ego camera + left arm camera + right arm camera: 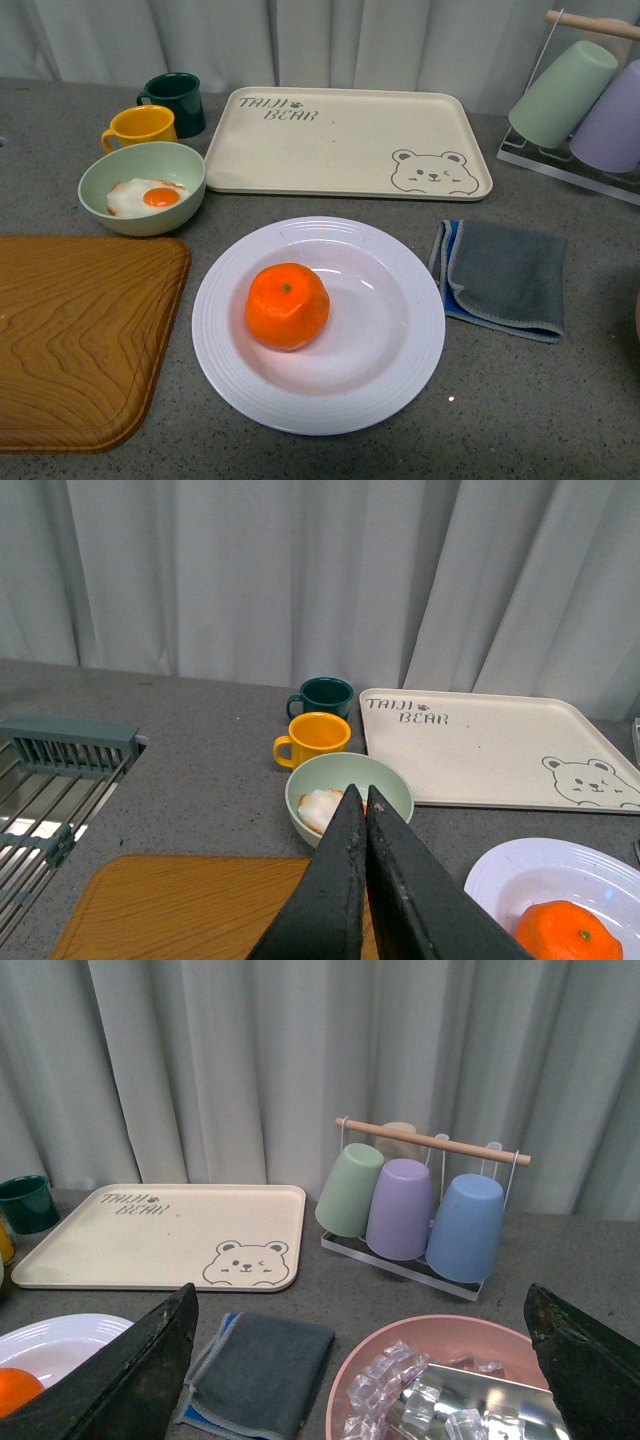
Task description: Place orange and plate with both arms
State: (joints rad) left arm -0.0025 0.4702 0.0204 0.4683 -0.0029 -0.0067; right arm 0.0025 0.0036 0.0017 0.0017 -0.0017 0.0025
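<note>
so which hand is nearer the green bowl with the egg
Left. The left hand, shut, points at the green bowl just ahead of it. The right hand, open, hangs by a pink bowl of ice, to the right of the grey cloth.

Orange (287,305) — upright on white plate (400,385)

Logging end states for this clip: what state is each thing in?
orange: resting in the plate
plate: upright, holding the orange
left gripper: shut, empty
right gripper: open, empty
pale green bowl: holds a fried egg
cloth: folded
cups: upside down on rack
</note>
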